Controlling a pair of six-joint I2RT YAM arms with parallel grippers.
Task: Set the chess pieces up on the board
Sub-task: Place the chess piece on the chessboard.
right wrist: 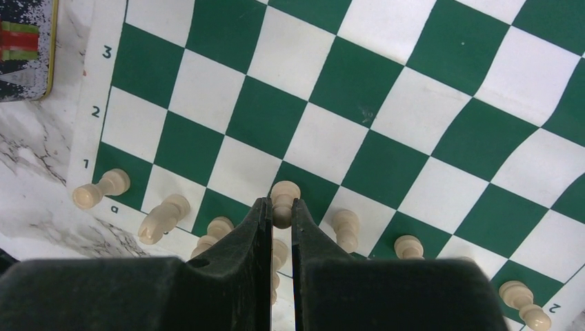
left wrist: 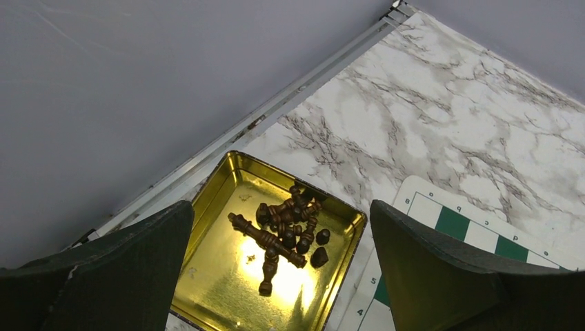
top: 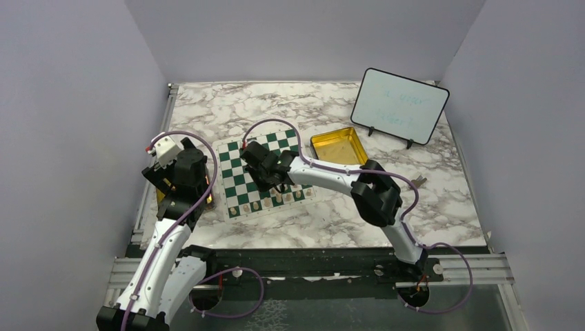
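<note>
The green-and-white board [top: 238, 181] lies in the middle of the marble table. Several cream chess pieces [right wrist: 345, 227] stand along its near edge rows, among them a rook [right wrist: 101, 189] and a knight [right wrist: 164, 217] at the corner. My right gripper [right wrist: 280, 207] is low over those rows and shut on a cream pawn [right wrist: 282, 196], pinched at the fingertips. I cannot tell whether the pawn touches the board. My left gripper [left wrist: 281, 214] hangs wide open, holding nothing, above a gold tin [left wrist: 221, 276] that holds several dark brown chess pieces [left wrist: 286, 227].
A second gold tin [top: 339, 145] sits empty right of the board, with a framed whiteboard [top: 399, 107] behind it. The left tin [top: 160, 196] is mostly hidden under my left arm, close to the table's left rail. A board corner [left wrist: 452, 224] shows beside that tin.
</note>
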